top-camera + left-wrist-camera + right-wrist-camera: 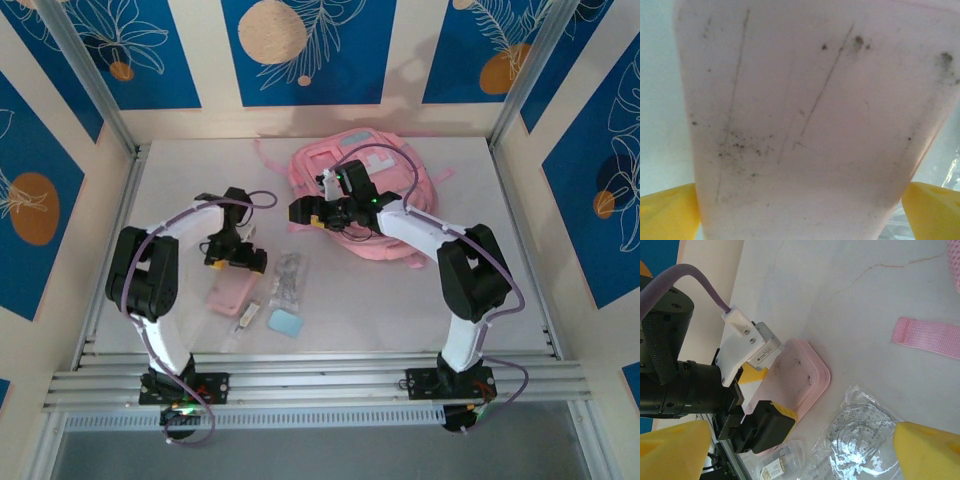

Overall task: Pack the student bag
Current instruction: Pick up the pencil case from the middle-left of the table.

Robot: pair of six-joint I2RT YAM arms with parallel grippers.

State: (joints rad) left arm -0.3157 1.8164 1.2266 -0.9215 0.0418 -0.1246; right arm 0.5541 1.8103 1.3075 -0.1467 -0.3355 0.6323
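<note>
The student bag (395,165), a large pink backpack, lies at the back of the table. One of its pink straps (927,337) rests on the tabletop. My right gripper (303,212) hangs open and empty just off the bag's left edge; its yellow fingertips (672,450) stand far apart. A flat pink pencil case (230,295) lies in front of the left arm. My left gripper (238,258) is low over it and open, a yellow fingertip (670,212) on each side of the case (805,125).
A clear packet with a protractor (865,435) lies right of the pencil case (805,375). A small wrapped item (248,318) and a pale blue eraser (285,323) sit nearer the front. Aluminium rails (320,380) edge the front, and panel walls enclose the table.
</note>
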